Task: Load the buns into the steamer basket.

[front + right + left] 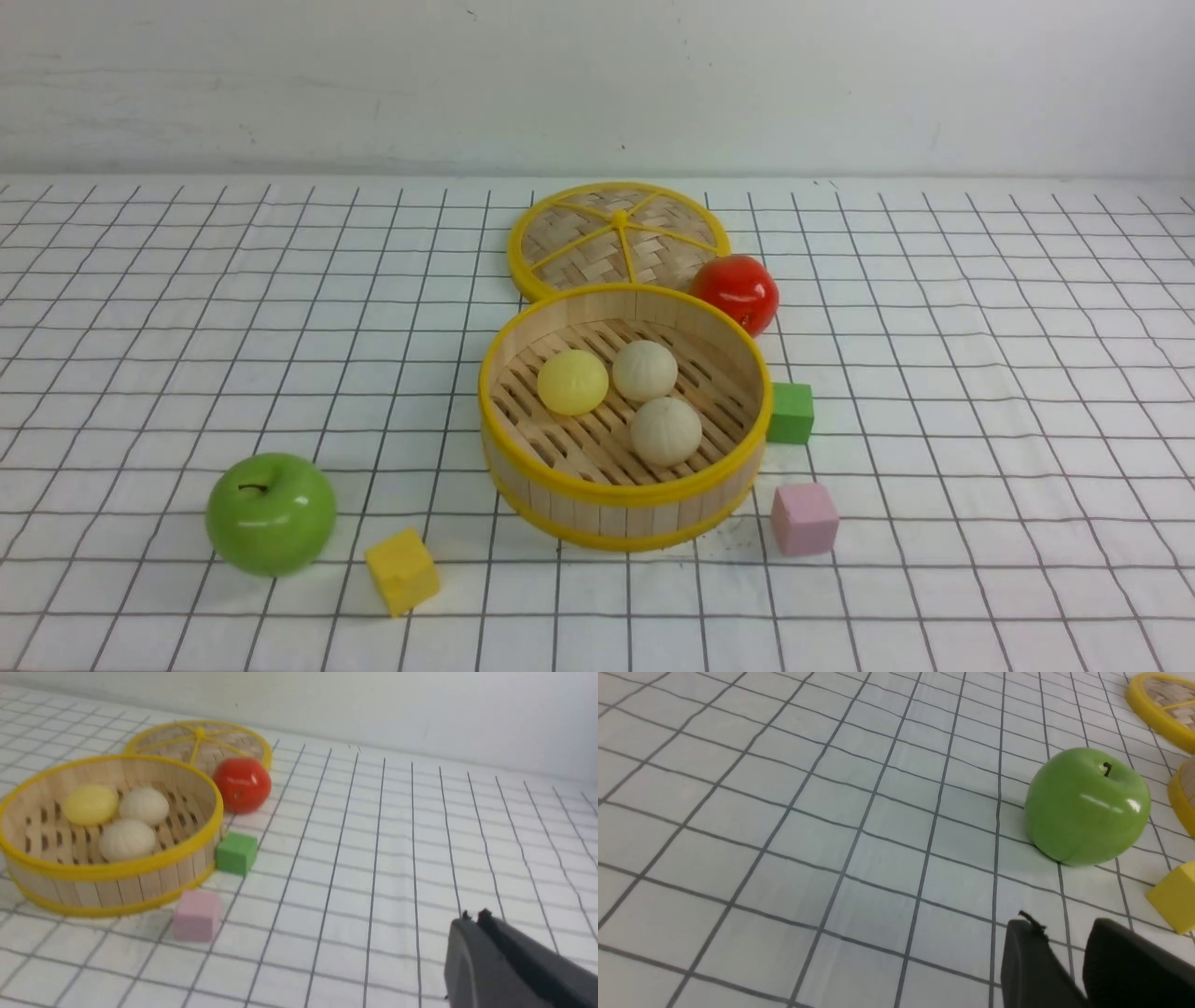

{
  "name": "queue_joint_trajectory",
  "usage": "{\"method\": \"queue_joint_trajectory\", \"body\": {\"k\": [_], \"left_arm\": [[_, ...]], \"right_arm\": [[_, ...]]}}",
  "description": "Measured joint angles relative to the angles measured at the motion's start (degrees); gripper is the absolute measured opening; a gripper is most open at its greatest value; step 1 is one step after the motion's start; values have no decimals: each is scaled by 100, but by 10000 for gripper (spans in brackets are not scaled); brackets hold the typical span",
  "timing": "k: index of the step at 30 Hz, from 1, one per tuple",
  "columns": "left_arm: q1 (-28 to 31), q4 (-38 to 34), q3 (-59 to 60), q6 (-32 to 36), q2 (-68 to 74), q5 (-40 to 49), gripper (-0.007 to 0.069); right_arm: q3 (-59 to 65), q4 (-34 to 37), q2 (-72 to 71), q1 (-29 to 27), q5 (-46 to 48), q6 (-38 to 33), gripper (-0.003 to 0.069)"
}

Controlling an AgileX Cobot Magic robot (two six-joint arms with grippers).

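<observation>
bright, even overhead light leaves soft short shadows, glare streaks on the apple (1087,806), and a slightly blurred right wrist view.

No readable text, label, brand or number shows anywhere

A: What is sitting in the steamer basket (110,870)?

B: Three buns are lying on its slatted floor: a pale yellow bun (90,805), a cream bun (143,806) touching it, and another cream bun (126,839) nearer.

A: And around it?

B: A red tomato (242,785) is resting beside the woven lid (198,742). A green cube (236,853) is sitting just beside the basket wall, a pink cube (196,915) nearer. The right gripper (473,916) is hovering with its fingertips pressed together, holding nothing.
</observation>
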Motion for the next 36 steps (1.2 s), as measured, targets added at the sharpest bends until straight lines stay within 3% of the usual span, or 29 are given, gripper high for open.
{"method": "queue_joint_trajectory", "body": {"k": [5, 9, 13, 14, 19, 36], "left_arm": [[0, 0, 0, 0, 0, 0, 180], [0, 0, 0, 0, 0, 0, 182], [0, 0, 0, 0, 0, 0, 183], [0, 0, 0, 0, 0, 0, 185], [0, 0, 0, 0, 0, 0, 191], [0, 0, 0, 0, 0, 0, 209]], "right_arm": [[1507, 13, -1091, -297, -254, 46, -1], [1881, -53, -1219, -365, -195, 587, 2], [1881, -640, -1225, -371, -227, 1379, 4], [1883, -1036, -1225, -371, -235, 1849, 5], [1889, -1661, -1225, -371, -245, 2572, 11], [1894, -1727, -1225, -371, -252, 2675, 22]]}}
